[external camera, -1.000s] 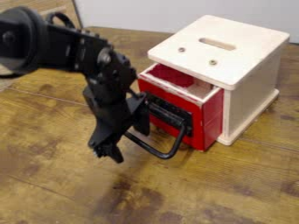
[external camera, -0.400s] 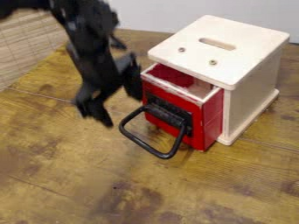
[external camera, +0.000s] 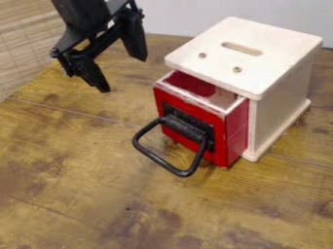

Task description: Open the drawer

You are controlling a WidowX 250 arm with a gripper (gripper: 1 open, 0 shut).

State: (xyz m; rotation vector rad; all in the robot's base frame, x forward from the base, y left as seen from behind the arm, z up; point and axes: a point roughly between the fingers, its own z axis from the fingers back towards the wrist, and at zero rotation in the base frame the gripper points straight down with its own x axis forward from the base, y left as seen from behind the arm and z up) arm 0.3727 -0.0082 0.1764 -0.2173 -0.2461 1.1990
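The red-fronted drawer [external camera: 196, 122] of the cream-white cube box [external camera: 267, 83] stands pulled out a little, showing its red inside under the box top. A black plate and a big black loop handle [external camera: 172, 151] hang from its front, the loop sticking out above the table. My black gripper [external camera: 107, 56] hovers at the upper left, well above the table and clear of the handle. Its fingers [external camera: 134, 41] are spread open with nothing between them.
The box top has a slot [external camera: 240, 47] and two small screws. The wooden table [external camera: 92, 195] stretches in front and to the left. A woven mat [external camera: 29, 49] lies at the far left edge.
The gripper has let the loop handle alone and risen up and to the left, away from the drawer. The drawer and handle have stayed where they were.
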